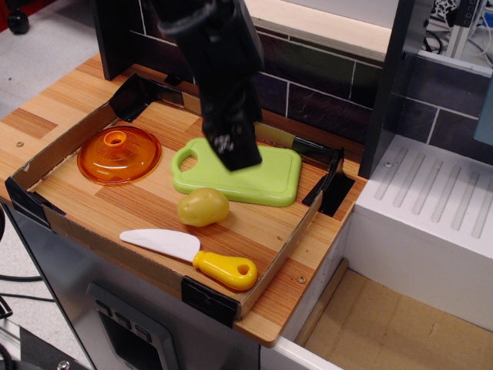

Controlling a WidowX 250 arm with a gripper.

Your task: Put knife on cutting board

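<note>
A round, translucent orange plastic lid [119,155] with a small knob at its centre is lying flat on the wooden tabletop [46,108], near the left end of a shallow cardboard-walled tray [277,247] held at its corners by black clips. A small yellow toy potato [203,206] is sitting near the middle of the tray floor, well apart from the lid. A dark tiled wall [323,96] is running behind the tray, and a white ribbed plastic surface [431,200] is standing to the right.
</note>
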